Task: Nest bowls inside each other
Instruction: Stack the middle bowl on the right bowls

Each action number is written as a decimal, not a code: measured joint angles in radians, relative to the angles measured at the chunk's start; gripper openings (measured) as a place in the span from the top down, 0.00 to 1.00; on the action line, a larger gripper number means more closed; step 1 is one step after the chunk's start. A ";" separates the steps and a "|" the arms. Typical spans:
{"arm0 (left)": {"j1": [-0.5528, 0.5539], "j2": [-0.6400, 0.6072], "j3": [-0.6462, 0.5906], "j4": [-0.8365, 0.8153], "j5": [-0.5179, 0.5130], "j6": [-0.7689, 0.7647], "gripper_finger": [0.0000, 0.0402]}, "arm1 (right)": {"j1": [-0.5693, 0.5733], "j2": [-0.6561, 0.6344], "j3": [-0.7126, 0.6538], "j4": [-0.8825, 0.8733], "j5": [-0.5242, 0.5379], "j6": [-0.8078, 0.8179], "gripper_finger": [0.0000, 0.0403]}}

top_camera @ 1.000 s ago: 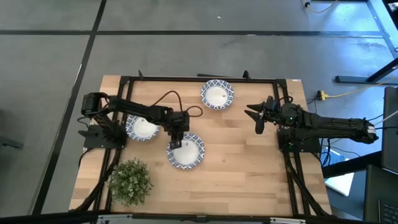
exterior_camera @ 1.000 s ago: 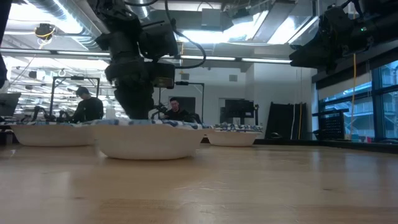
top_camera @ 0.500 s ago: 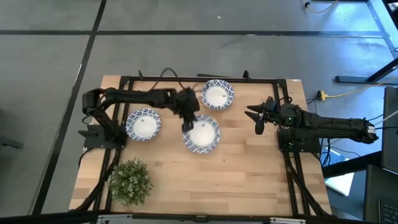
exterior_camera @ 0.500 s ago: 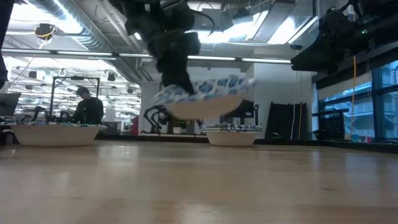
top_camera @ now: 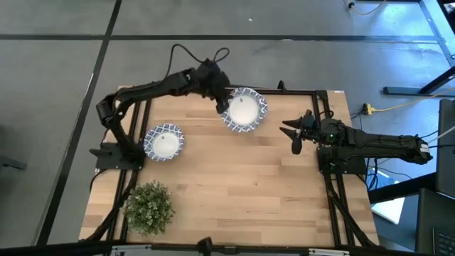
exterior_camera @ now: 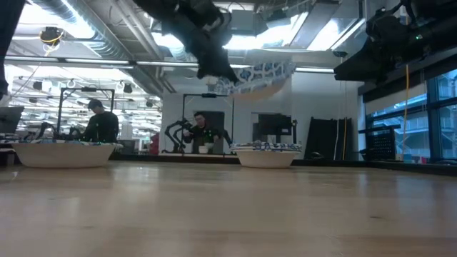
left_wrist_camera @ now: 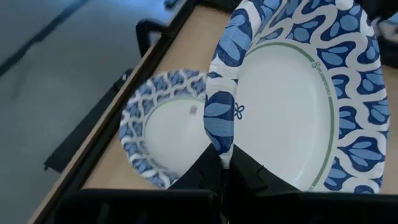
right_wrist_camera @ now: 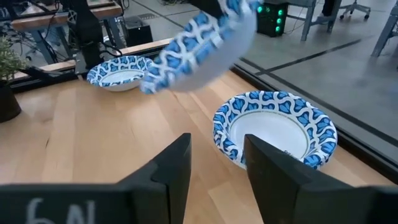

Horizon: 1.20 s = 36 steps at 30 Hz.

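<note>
The left gripper [left_wrist_camera: 225,171] is pinching a blue-and-white patterned paper bowl [left_wrist_camera: 292,93] by its rim, tilted above an empty matching bowl [left_wrist_camera: 165,127] at the table's far edge; the right gripper [right_wrist_camera: 214,163] is waiting, jaws parted.

Table centre [top_camera: 234,178] open; plant [top_camera: 149,206] blocks near-left corner, bowl [top_camera: 164,141] left edge

The lifted bowl [left_wrist_camera: 292,93] runs off the left wrist picture's edge and covers part of the bowl on the table [left_wrist_camera: 163,127] beneath, and from overhead the two overlap so the lower one barely shows.
</note>
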 joint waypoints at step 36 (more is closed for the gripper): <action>0.122 0.456 0.379 -0.115 0.112 0.005 1.00 | 0.000 -0.001 0.000 0.017 0.030 -0.040 0.63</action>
